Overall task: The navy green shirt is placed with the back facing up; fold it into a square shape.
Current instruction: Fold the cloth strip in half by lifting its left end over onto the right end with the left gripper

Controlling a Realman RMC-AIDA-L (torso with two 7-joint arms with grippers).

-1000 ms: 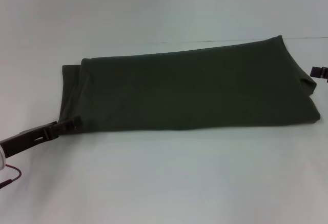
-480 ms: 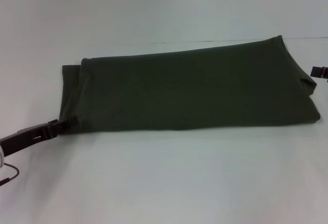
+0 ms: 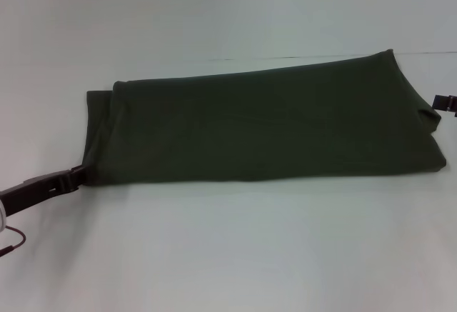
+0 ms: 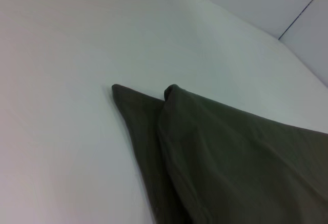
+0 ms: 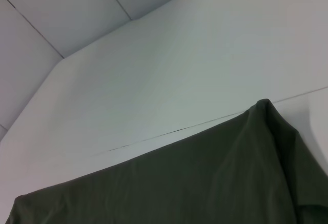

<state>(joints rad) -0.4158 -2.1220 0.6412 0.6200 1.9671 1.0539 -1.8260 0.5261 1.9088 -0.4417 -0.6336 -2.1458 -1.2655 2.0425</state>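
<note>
The navy green shirt (image 3: 264, 126) lies on the white table, folded into a long band that runs from left to right, plain side up. A narrower under-layer sticks out at its left end. My left gripper (image 3: 77, 175) is low at the shirt's near left corner, with its tip right at the cloth edge. My right gripper (image 3: 444, 101) shows only as a small dark piece at the right border, beside the shirt's right end. The left wrist view shows the shirt's (image 4: 215, 152) layered left end, and the right wrist view shows the shirt's (image 5: 195, 183) far edge.
The white table (image 3: 214, 255) stretches wide in front of the shirt and behind it. A thin seam line (image 3: 235, 58) crosses the surface at the far side. A red cable (image 3: 13, 244) hangs by the left arm.
My left gripper has drawn back to the left, from over the shirt's near left corner to just at its edge. The shirt and the right gripper have stayed put.
</note>
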